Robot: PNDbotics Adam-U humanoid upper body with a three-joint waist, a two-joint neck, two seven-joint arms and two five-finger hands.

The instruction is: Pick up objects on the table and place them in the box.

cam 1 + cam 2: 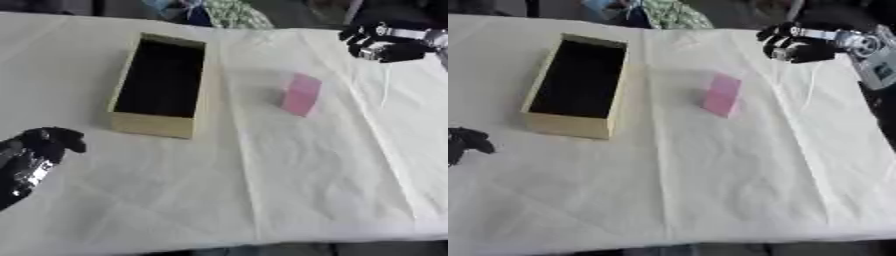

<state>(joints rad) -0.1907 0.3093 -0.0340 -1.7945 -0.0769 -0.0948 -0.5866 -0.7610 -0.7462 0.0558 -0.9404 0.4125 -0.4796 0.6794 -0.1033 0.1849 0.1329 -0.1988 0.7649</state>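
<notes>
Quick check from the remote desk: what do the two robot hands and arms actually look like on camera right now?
Both are mostly black with silver metal parts. The left hand has black fingers and a shiny silver section along the wrist. The right hand has black fingers with a bright silver patch at the palm, and silver and grey joint housings run up its arm behind the wrist. A dark marking can be made out on the right arm's housing.
</notes>
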